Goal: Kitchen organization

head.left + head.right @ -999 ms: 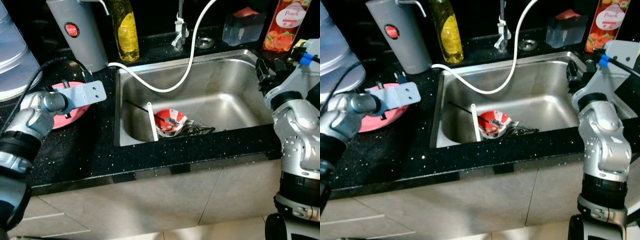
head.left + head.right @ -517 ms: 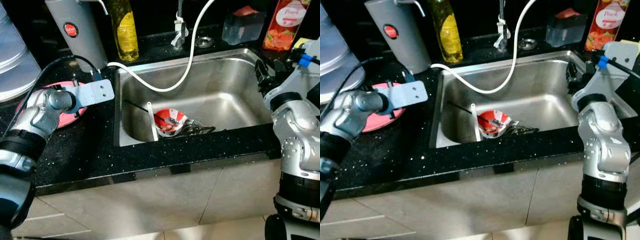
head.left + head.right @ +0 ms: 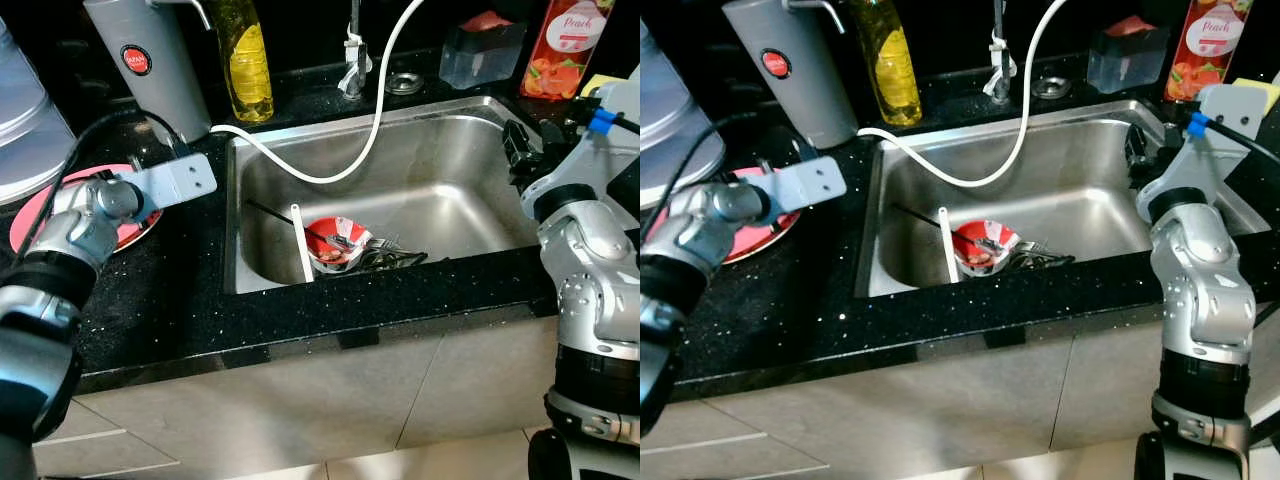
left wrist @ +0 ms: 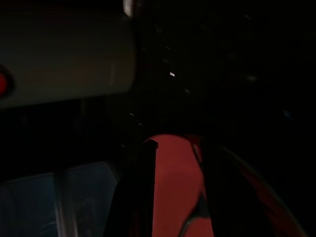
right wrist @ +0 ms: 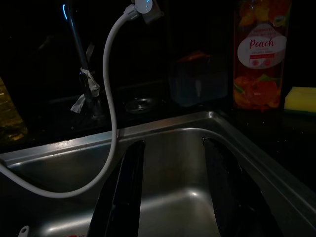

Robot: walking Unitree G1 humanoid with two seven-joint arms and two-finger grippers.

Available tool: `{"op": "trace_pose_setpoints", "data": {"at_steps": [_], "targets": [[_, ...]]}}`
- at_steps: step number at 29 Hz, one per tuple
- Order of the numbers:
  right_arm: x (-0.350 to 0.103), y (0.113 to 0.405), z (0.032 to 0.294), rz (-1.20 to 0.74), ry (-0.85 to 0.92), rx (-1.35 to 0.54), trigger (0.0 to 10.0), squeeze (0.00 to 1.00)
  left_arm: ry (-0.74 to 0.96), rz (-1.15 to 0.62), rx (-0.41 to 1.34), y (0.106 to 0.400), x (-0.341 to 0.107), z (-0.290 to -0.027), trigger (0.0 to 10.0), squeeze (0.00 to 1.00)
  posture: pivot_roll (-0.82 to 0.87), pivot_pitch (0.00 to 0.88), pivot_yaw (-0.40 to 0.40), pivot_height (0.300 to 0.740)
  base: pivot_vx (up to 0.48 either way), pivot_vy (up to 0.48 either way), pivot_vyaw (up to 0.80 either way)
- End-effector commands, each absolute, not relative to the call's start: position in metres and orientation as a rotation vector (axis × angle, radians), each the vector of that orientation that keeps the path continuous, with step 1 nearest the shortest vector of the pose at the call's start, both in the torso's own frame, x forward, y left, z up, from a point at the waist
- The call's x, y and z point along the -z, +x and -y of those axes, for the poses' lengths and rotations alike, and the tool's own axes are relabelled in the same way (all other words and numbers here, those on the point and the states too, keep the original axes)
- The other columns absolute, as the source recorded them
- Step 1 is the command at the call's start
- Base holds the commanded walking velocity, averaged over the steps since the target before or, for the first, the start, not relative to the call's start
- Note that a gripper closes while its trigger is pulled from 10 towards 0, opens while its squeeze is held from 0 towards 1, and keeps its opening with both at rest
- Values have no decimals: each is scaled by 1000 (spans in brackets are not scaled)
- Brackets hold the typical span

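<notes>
A black speckled worktop (image 3: 180, 310) runs around a steel sink (image 3: 455, 140), and the robot stands before it with an arm on each side. The left hand (image 4: 175, 163) hangs over the pink plate (image 3: 30, 215) that lies on the worktop to the left of the sink; in the dark left wrist view its two black fingers (image 4: 138, 197) stand spread with the plate's pink surface showing between them, and it cannot be told for sure whether they touch the plate. The right hand (image 5: 173, 192) is held over the right part of the sink, its fingers (image 5: 123, 192) also spread, with bare steel between them and nothing pinched. In the near part of the sink lies a red and white bowl (image 3: 338, 243), tilted, with a white utensil (image 3: 301, 242) leaning just to its left and some dark metal cutlery (image 3: 395, 260) beside it on the right. A white hose (image 3: 375, 135) loops from above, down across the far part of the sink and out over its left rim onto the worktop. Along the far edge of the worktop stand a grey flask with a red badge (image 3: 150, 65), a yellow bottle (image 3: 247, 60), the tap (image 3: 352, 60), a clear container with a red thing inside (image 3: 480, 50) and a carton marked Peach (image 3: 565, 45), with a yellow sponge (image 5: 302, 98) just right of the carton.
</notes>
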State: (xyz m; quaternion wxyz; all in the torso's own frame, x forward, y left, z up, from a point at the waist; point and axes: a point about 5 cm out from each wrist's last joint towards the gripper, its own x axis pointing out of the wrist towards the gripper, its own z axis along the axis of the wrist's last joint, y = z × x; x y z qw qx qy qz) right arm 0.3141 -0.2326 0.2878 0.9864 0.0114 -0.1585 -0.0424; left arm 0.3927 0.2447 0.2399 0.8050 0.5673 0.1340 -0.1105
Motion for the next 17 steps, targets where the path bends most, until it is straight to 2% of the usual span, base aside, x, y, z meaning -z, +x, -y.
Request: {"op": "trace_pose_setpoints", "data": {"at_steps": [1,3,7,12,17], "targets": [[-290,312,229,330,18,73,10000,0,1182,-223,224,394,-251,-243,10000,0,4,80,124,740,0,0,0],[-290,313,229,327,19,71,10000,0,1094,-176,229,394,-262,-238,10000,0,6,80,117,740,0,0,0],[-290,313,227,327,17,64,10000,0,1144,-217,250,390,-259,-242,10000,0,6,80,117,740,0,0,0],[-291,313,227,329,19,61,10000,0,1110,-259,294,382,-252,-248,10000,0,5,81,119,740,0,0,0],[-289,313,226,322,23,59,10000,0,1134,-337,260,374,-239,-267,10000,0,14,83,115,740,0,0,0]]}}
